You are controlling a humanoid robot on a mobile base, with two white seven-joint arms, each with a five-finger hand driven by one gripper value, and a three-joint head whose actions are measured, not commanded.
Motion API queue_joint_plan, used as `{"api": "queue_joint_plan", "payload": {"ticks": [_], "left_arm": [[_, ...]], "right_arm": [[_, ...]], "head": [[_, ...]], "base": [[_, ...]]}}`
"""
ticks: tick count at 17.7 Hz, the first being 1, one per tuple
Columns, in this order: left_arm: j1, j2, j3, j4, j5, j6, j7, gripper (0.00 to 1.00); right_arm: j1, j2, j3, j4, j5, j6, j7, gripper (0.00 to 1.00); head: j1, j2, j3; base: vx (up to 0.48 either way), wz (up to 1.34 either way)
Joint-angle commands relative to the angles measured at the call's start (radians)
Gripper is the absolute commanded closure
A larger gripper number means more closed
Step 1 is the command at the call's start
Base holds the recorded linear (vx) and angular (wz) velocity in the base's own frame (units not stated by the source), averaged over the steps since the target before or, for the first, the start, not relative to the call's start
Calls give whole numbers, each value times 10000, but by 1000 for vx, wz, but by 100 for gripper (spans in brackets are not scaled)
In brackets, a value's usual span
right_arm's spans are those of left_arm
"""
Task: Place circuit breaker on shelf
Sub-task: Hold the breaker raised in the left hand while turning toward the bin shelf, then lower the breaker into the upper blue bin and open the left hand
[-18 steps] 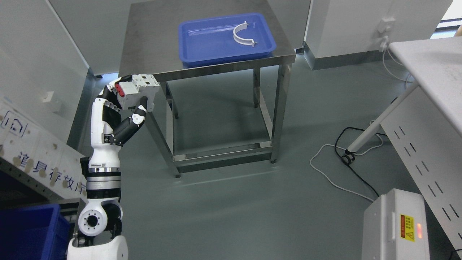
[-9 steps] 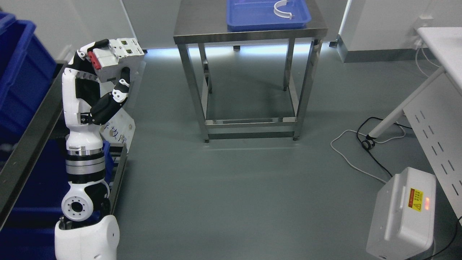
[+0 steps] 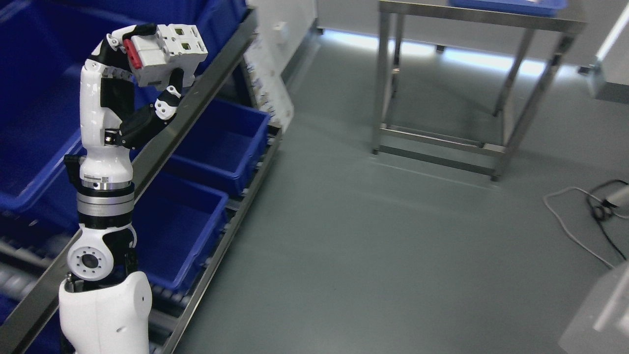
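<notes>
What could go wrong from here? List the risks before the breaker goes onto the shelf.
1. The left hand grips the circuit breaker from one end, so it might slip during the reach.
2. The steel shelf rail runs right beside the hand; the arm could clip it.
3. The blue bins are deep, so a high release may tumble the breaker.

A metal shelf rack (image 3: 206,83) runs along the left side, its steel front rail slanting from upper right to lower left. Its upper level carries a large blue bin (image 3: 44,113). On the lower roller level two more blue bins sit side by side, one nearer (image 3: 172,236) and one farther (image 3: 226,142). A grey floor (image 3: 368,255) lies beneath, bearing a steel table (image 3: 471,88) and a cable (image 3: 580,221).
</notes>
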Motion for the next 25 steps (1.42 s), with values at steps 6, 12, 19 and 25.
{"api": "queue_joint_plan", "payload": {"ticks": [6, 12, 19, 25], "left_arm": [[-2549, 1448, -1315, -33, -1579, 2524, -899, 94], [-3683, 1892, -1318, 1237, -4175, 2696, -4064, 93], [-4602, 2490, -1732, 4286, -6184, 2481, -4095, 93], [-6779, 2414, -2773, 8792, -7521, 1731, -3759, 93]], "right_arm": [[0, -175, 0, 0, 0, -7, 0, 0], [0, -175, 0, 0, 0, -7, 0, 0], [0, -175, 0, 0, 0, -7, 0, 0], [0, -175, 0, 0, 0, -7, 0, 0]], "head": [[0, 0, 0], [0, 0, 0], [0, 0, 0], [0, 0, 0]], "base": [[-229, 1053], [-107, 631], [-39, 212], [-15, 74]]}}
